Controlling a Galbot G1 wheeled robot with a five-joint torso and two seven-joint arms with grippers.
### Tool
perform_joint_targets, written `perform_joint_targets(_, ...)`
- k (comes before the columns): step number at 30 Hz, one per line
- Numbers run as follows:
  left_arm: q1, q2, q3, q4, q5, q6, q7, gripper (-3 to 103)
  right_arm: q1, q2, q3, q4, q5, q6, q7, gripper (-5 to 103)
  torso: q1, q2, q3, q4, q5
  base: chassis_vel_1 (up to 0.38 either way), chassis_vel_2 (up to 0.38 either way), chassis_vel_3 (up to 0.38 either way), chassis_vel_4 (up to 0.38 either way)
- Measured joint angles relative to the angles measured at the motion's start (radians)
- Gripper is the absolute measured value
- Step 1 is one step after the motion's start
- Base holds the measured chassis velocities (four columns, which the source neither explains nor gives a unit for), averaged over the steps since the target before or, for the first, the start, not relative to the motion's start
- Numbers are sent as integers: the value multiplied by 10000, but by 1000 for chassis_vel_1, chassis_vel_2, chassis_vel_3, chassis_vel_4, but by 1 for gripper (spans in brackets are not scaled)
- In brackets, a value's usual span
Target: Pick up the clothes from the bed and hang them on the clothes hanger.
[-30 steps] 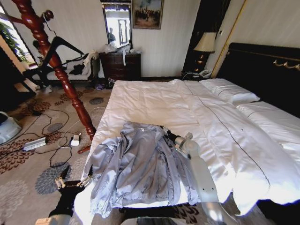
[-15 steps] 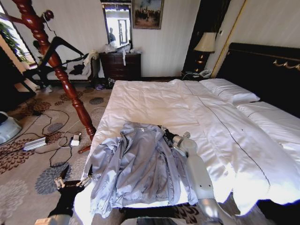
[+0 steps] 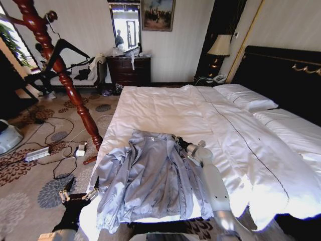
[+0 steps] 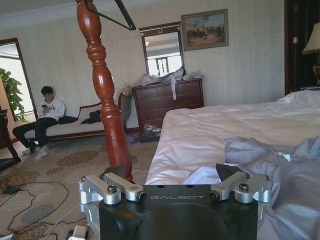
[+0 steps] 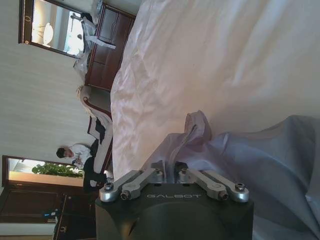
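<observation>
Right hand [image 3: 176, 140] pinched shut on the jacket [image 3: 145, 175] collar edge.

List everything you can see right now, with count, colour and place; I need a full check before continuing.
Clothes: one, silver-grey jacket, spread at the bed's foot.
Bed: one, white.
Clothes hanger: one, black, on the stand.
Stand: one, red-brown wood, left of bed.
Dresser: one, dark brown, far wall.
Lamp: one, beside headboard.
Left gripper: black, open, low by the bed's left edge.
Right gripper: shut at the jacket's collar.
</observation>
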Motion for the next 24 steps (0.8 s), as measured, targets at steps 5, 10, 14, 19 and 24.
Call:
perform_joint_targets(5, -3, -3, 3, 0, -4, 7, -3, 100, 0, 8, -68, 2, -27, 0, -11, 1, 0, 0, 0, 0, 0, 0, 0, 0, 0)
perform_joint_targets(10, -65, 24, 52, 47, -6, 30, -4, 100, -57, -29, -173, 94, -163, -1, -53, 0, 0, 0, 0, 0, 0, 0, 0, 0, 0)
perform_joint_targets(14, -209, 135, 93, 140, -66, 53, -6, 100, -52, -88, -268, 181, -454, 24, -217, 0, 0, 0, 0, 0, 1, 0, 0, 0, 0)
perform_joint_targets(19, -492, 337, 170, 353, -247, 86, -10, 100, -26, -104, -321, 227, -556, 78, -332, 0, 0, 0, 0, 0, 0, 0, 0, 0, 0)
perform_joint_targets(24, -899, 677, 238, 577, -609, 235, -27, 100, 0, -134, -406, 252, -761, 133, -473, 0, 0, 0, 0, 0, 1, 0, 0, 0, 0)
